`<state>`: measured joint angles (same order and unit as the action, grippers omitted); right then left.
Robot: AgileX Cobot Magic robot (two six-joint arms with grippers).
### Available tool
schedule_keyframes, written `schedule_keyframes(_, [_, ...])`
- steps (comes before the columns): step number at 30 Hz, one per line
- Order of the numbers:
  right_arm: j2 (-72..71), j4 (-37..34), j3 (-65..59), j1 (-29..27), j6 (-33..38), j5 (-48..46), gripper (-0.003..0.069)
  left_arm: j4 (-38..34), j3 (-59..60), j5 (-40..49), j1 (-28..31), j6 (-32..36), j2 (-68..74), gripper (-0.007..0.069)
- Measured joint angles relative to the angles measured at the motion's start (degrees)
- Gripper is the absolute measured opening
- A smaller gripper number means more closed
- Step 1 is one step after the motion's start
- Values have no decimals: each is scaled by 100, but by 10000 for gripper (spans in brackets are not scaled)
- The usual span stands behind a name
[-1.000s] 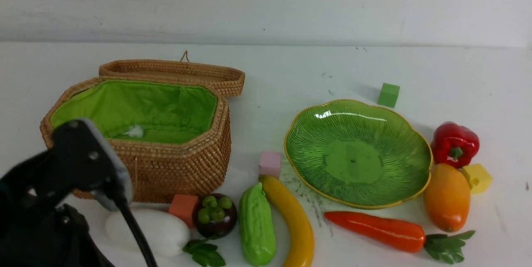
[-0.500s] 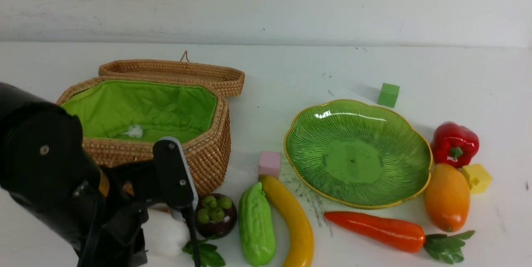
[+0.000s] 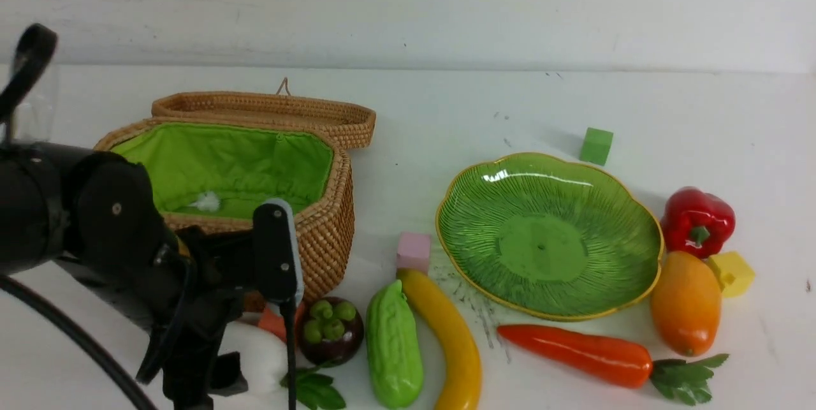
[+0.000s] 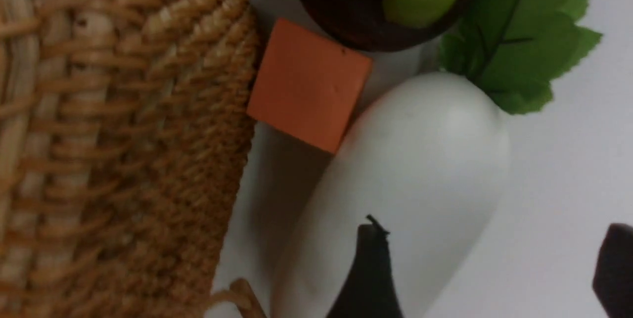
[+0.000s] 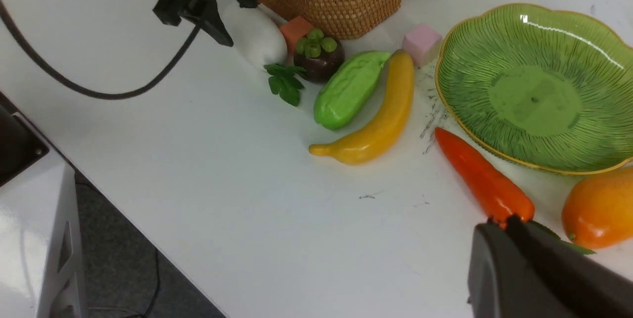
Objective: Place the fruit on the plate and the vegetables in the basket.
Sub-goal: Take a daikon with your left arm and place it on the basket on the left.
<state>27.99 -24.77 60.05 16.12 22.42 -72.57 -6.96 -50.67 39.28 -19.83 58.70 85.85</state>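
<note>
The white radish (image 4: 420, 159) lies just in front of the basket (image 3: 319, 250), long way roughly along its wall, right under the left gripper (image 4: 489, 258), whose jaws are wide apart and empty; the right gripper (image 5: 509, 229) is pinched closed, far from the basket.

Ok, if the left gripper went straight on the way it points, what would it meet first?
Probably the white radish, directly ahead of the open left gripper; the gap to it is hard to judge.

Black left pincer (image 3: 255, 341) bears silver screws (image 3: 116, 208), thick cable (image 3: 67, 331).
</note>
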Motion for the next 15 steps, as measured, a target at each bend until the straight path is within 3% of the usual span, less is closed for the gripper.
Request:
schedule_keyframes(4, [0,-5,0,0,0,0,34,132,0,-317,0,403,265,617])
schedule_keyframes(15, [0,-149,0,0,0,0,41,187,-63,-331,0,736,755,536])
